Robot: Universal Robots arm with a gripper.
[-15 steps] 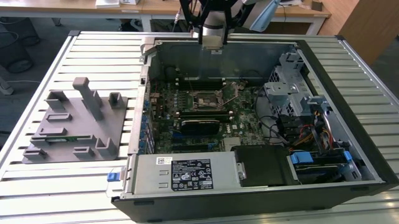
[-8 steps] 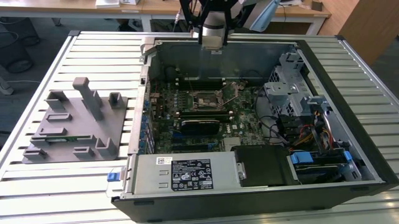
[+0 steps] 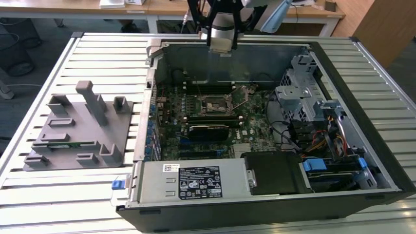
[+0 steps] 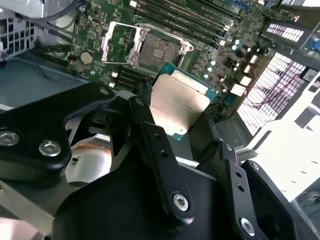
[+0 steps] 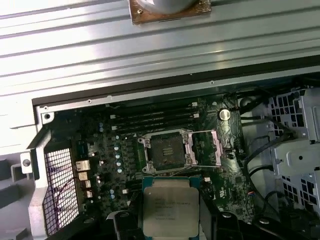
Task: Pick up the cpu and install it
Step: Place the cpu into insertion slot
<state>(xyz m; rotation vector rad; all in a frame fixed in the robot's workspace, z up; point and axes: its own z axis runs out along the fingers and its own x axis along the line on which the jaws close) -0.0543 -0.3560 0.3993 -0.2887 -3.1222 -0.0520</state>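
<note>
My gripper (image 3: 221,45) hangs above the back wall of the open computer case (image 3: 338,63), shut on the cpu (image 4: 179,100). The chip is a small square with a silvery top and a green rim, and black fingers (image 4: 150,140) press on two of its opposite edges. In the first wrist view the cpu (image 5: 170,206) sits just short of the open socket (image 5: 165,150), whose metal load plate (image 5: 205,147) is flipped aside. That dark socket (image 3: 215,103) lies mid-motherboard in the exterior view, well below the gripper. The socket (image 4: 155,50) looks empty in the second wrist view.
A grey tray (image 3: 71,131) with upright posts and a thin green memory strip (image 3: 68,144) stands on the slatted table at the exterior view's left. Inside the case are a power supply (image 3: 188,183), a metal drive cage (image 3: 305,92), cables (image 3: 318,141) and memory slots (image 5: 150,117).
</note>
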